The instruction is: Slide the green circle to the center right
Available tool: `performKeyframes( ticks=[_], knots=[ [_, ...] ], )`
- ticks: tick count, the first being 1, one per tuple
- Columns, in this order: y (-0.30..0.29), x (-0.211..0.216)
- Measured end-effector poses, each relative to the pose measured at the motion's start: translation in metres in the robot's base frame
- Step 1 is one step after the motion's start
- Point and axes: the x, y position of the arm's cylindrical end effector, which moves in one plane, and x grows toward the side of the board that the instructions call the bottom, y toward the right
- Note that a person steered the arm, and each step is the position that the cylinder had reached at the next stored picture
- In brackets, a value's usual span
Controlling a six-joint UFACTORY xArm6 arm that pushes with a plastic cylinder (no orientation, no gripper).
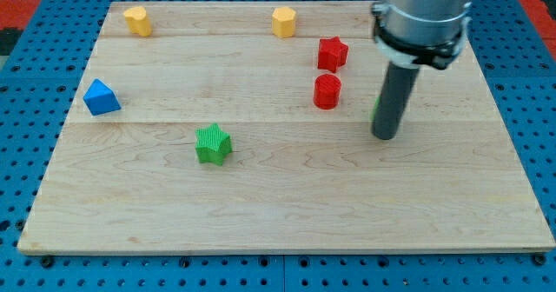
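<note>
Green circle block [375,109] is showing only as a thin green sliver at the left edge of the dark rod, in the right part of the wooden bench [287,196], about mid-height; its shape cannot be confirmed from what is showing. My tip [385,137] is resting on the bench surface directly in front of that sliver, hiding nearly all of it and appearing to be touching it. No grasping tool is fitted, so there is no open or closed state to report; the arm is ending in the plain rod.

A red cylinder block [327,92] is standing to the view's left of my tip, with a red star block [332,54] just above it. A green star block [213,144] is lying well to the view's left, lower down. A blue triangular block [101,97] is sitting near the left edge. Two yellow blocks are sitting along the top edge: yellow block at the left [137,20] and yellow block near centre [284,21].
</note>
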Motion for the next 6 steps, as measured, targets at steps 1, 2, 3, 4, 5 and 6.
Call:
performKeyframes(
  ticks=[1, 2, 3, 4, 5, 6],
  knots=[
    [-0.011, 0.019],
    [-0.067, 0.019],
    [-0.078, 0.000],
    [-0.051, -0.018],
    [0.004, -0.028],
    [0.032, -0.036]
  ],
)
